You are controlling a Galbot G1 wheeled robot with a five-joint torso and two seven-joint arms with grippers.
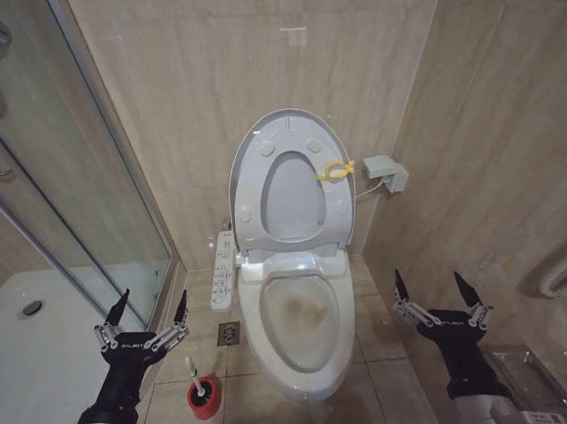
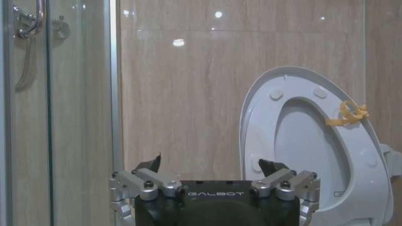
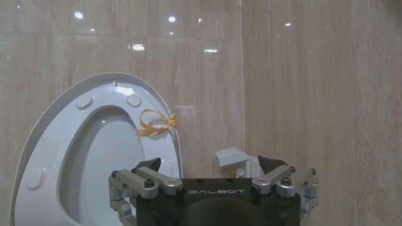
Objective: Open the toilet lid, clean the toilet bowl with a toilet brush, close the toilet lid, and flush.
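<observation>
"GALBOT" reads on both wrist housings. Left gripper [image 1: 152,307] and right gripper [image 1: 436,289] spread wide, holding nothing, low on either side of the toilet bowl [image 1: 298,316]. Toilet lid [image 1: 287,120] up against the wall, seat ring [image 1: 246,190] raised too. Toilet brush [image 1: 192,372] stands in the red cup [image 1: 205,398] on the floor, between bowl and left gripper.

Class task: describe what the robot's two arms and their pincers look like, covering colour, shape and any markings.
Both match. The left pincer and right pincer each have two black, pointed fingertips on silver metal linkages with visible bolts. Each sits on a black wrist housing printed GALBOT in white. Below, the black forearms meet grey sleeves, with a small white label on each.
</observation>
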